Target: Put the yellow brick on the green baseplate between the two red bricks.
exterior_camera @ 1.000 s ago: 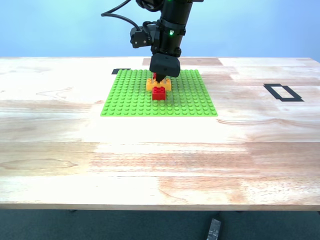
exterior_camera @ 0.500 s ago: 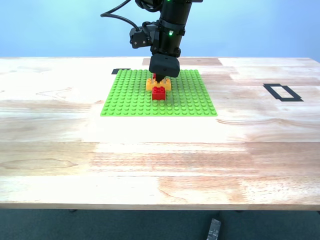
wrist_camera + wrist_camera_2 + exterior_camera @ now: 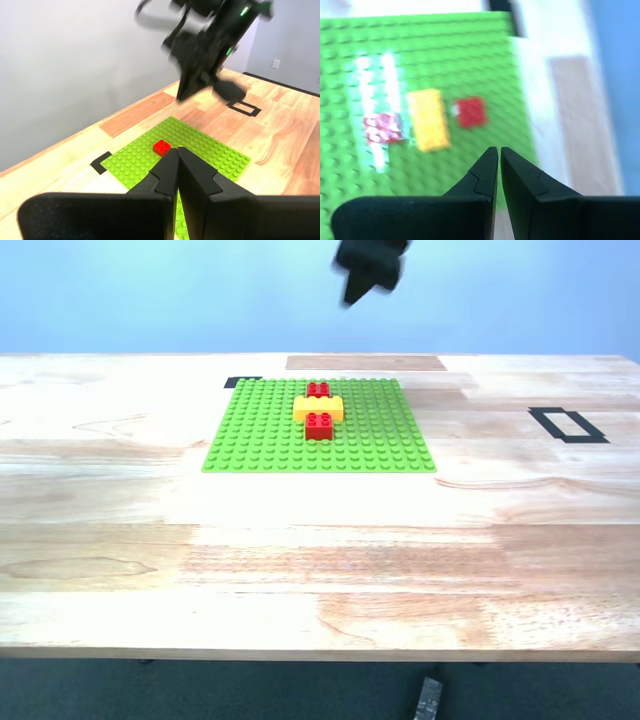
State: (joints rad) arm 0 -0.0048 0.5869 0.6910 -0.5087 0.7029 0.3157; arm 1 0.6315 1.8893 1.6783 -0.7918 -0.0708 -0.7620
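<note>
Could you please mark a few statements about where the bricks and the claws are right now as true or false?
1. The yellow brick sits on the green baseplate between the two red bricks. True.
2. My second claw grips the yellow brick. False: its jaws are closed on nothing, high above the plate.
3. A red brick lies on the bare wooden table. False: both stand on the baseplate.
4. My first claw is closed and empty. True.
</note>
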